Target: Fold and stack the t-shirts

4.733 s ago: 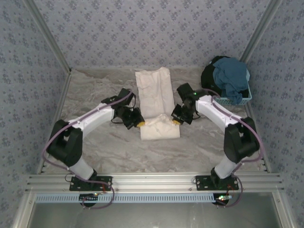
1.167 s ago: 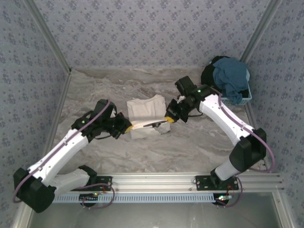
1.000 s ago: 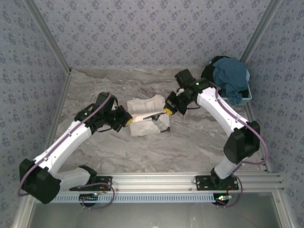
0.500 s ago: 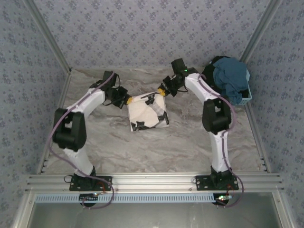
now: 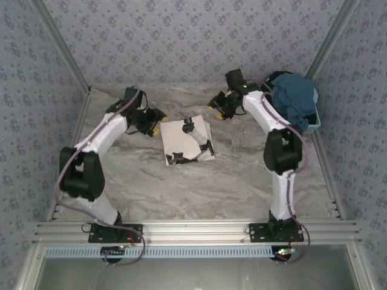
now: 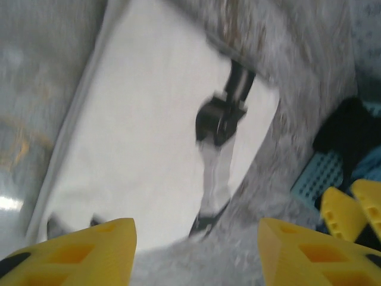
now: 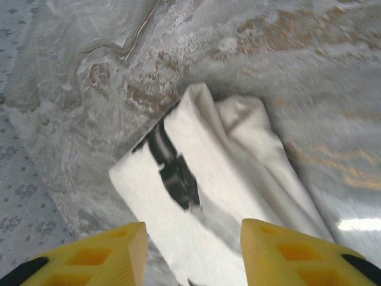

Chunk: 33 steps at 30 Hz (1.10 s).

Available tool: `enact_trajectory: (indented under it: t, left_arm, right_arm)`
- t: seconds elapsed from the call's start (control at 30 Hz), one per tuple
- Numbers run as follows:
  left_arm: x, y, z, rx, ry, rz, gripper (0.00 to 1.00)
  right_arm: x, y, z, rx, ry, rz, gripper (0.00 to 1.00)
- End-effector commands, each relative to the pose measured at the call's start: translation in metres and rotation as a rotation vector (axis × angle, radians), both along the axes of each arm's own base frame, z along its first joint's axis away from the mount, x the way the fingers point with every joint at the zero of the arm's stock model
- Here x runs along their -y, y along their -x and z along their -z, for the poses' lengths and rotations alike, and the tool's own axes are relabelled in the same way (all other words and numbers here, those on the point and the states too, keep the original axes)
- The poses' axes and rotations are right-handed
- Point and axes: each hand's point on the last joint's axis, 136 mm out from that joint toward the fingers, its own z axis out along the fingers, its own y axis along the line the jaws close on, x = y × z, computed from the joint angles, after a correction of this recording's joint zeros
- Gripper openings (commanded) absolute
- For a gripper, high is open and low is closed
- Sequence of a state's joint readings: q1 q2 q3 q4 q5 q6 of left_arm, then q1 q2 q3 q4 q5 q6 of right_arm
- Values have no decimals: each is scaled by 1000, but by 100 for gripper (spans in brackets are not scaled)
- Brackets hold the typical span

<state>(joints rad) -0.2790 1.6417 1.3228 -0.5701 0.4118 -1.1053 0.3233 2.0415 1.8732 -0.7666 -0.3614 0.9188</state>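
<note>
A cream-white t-shirt (image 5: 186,142) lies folded into a flat square at the middle back of the table, with a few dark marks on top. My left gripper (image 5: 156,122) hovers just off its far left corner, open and empty. My right gripper (image 5: 215,110) hangs just beyond its far right corner, also open and empty. In the left wrist view the folded shirt (image 6: 137,131) lies ahead of the spread yellow fingertips (image 6: 65,250). The right wrist view looks down on the shirt (image 7: 238,167) between and beyond its fingertips (image 7: 297,250). A teal-blue shirt (image 5: 293,96) and a black shirt (image 5: 269,90) sit heaped in the basket.
The light-blue lattice basket (image 5: 305,125) stands at the back right corner, close behind the right arm. Patterned walls close the table at the back and on both sides. Bare marble table (image 5: 181,193) stretches from the shirt to the arm bases.
Both grippers carried the shirt's near edge over to the far side, opened and let go. They have drawn back a little; the shirt now lies folded flat.
</note>
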Motion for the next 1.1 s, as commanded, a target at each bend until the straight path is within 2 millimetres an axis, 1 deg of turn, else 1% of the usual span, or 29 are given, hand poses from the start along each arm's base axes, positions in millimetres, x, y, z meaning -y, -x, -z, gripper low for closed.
enact_trajectory:
  t: [0.0,0.07,0.13,0.2,0.27,0.33,0.37,0.4,0.47,0.53,0.57,0.6,0.67,0.73,0.77,0.8,0.87,0.97,1.07]
  left_arm:
    - [1,38,23,-77,-4,20,52]
    - [-4,49,36,-97,3,12,52]
    - [-3,56,42,-120,28,20,51]
    - [4,63,44,-137,42,39,51]
    - [20,73,44,-156,90,39,53]
    - [42,90,47,-206,130,13,58]
    - [49,100,50,-242,130,-35,58]
    - [57,106,52,-248,139,-86,59]
    - [70,118,54,-236,176,-252,63]
    - [78,125,63,-236,208,-408,64]
    - [81,125,67,-230,224,-491,68]
    - [86,122,67,-208,240,-536,70]
    - [95,113,69,-167,263,-616,72]
    - [111,99,68,-134,306,-649,73]
    - [121,93,70,-132,329,-655,73]
    - [129,89,71,-133,345,-662,73]
    - [142,86,81,-150,361,-703,72]
    - [152,80,97,-164,399,-775,67]
    - [157,72,107,-162,411,-814,67]
  right_arm:
    - [1,20,11,46,62,-50,46]
    - [-2,29,28,37,56,-96,48]
    - [-5,39,42,17,78,-147,48]
    - [-7,52,51,6,114,-219,48]
    - [-5,62,57,-13,116,-227,50]
    - [2,70,59,-33,106,-199,52]
    - [6,74,57,-35,93,-174,53]
    - [8,77,55,-30,70,-153,54]
    - [10,83,43,4,14,-110,55]
    - [10,91,32,23,-35,-91,55]
    - [11,96,27,29,-50,-91,55]
    - [12,99,23,34,-58,-91,56]
    - [14,110,15,40,-69,-101,56]
    - [15,118,8,48,-83,-109,56]
    - [20,128,17,22,-78,-112,56]
    - [22,133,17,15,-81,-112,56]
    - [28,142,18,6,-87,-109,55]
    - [36,149,16,8,-100,-95,56]
    - [43,153,11,14,-110,-83,56]
